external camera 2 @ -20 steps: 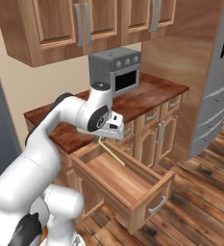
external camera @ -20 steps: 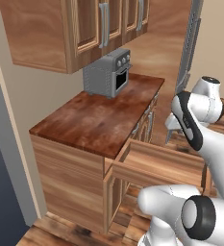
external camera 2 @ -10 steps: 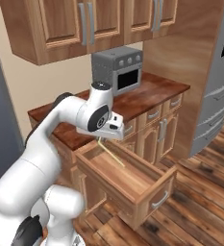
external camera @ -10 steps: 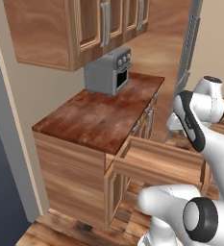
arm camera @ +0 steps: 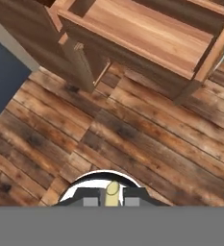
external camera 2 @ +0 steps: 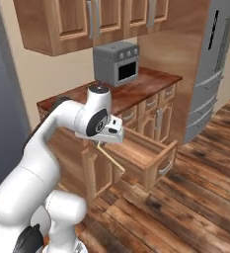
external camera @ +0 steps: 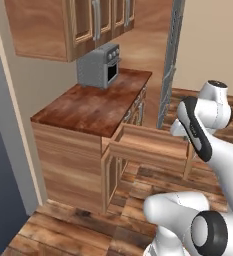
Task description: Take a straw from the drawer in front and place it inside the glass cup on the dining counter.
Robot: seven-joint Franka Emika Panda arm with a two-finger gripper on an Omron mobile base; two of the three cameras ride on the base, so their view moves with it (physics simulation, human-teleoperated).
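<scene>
With the end effector [external camera 2: 102,144] clamped on the pale straw [external camera 2: 111,158], which hung slanted beside the open drawer [external camera 2: 145,153], the carry called for a firm, steady grip and a slow swing toward the dining counter, keeping the straw's free end clear of the drawer's rim.

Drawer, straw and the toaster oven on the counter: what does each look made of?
The drawer looks like medium-brown wood, matte, with visible grain on its floor and walls. The straw, held in the shut gripper, is a thin pale tan stick, perhaps paper or bamboo; the render leaves it open. The toaster oven looks like grey brushed metal with a dark glass door.
</scene>
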